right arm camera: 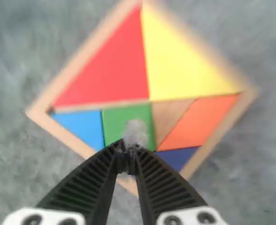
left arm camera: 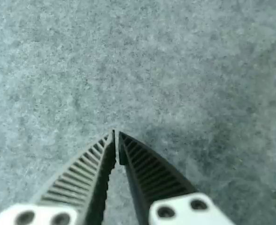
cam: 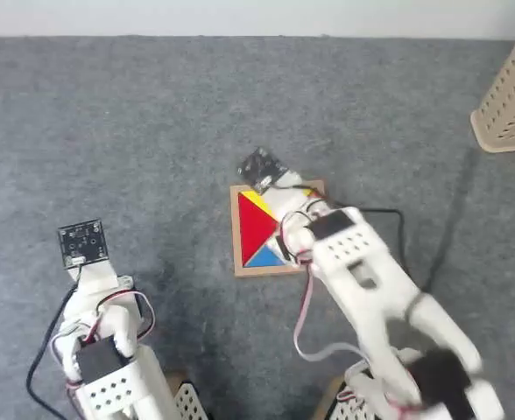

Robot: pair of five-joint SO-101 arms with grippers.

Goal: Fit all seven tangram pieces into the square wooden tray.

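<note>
Tangram pieces: I log them in the square wooden tray, mid-worktop on grey felt.

- Left: my left claw, clenched on nothing, hangs over bare felt, well apart from the tray.
- Centre, tray contents:
  - The red triangle and yellow triangle are large and share an edge.
  - The blue triangle sits beside the green square.
  - The wood-coloured triangle may be a piece or bare floor; I cannot tell which.
  - The orange piece and the dark blue triangle complete the list.
- Centre-right: my right claw, clenched and empty, has its tips over the green square's edge.
- Far right: a perforated basket stands at the worktop's edge.
</note>
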